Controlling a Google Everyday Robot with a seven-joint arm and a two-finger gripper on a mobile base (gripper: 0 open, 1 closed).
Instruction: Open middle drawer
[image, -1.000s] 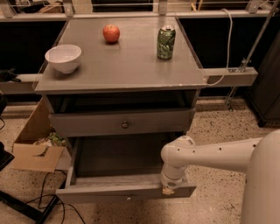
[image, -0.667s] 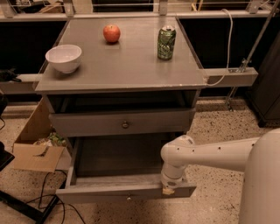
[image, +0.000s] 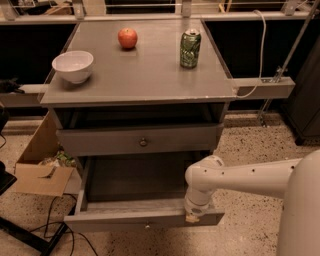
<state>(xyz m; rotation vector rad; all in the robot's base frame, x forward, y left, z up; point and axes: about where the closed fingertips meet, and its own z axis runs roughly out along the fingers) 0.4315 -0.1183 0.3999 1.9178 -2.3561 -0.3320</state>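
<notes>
The middle drawer (image: 131, 206) is pulled far out of the grey cabinet, and its deep dark interior shows. Its front panel faces down toward me with a small knob (image: 146, 226) at its centre. My gripper (image: 192, 216) hangs from the white arm (image: 235, 180) and sits on the top edge of the drawer front, near its right end. The drawer above (image: 140, 141), with a round knob, is partly open. No drawer below shows; the open one hides that space.
On the cabinet top (image: 145, 80) stand a white bowl (image: 73, 65), a red apple (image: 127, 37) and a green can (image: 190, 48). A cardboard box (image: 37, 167) and cables lie on the floor at the left. A grey ledge (image: 262, 87) juts out at the right.
</notes>
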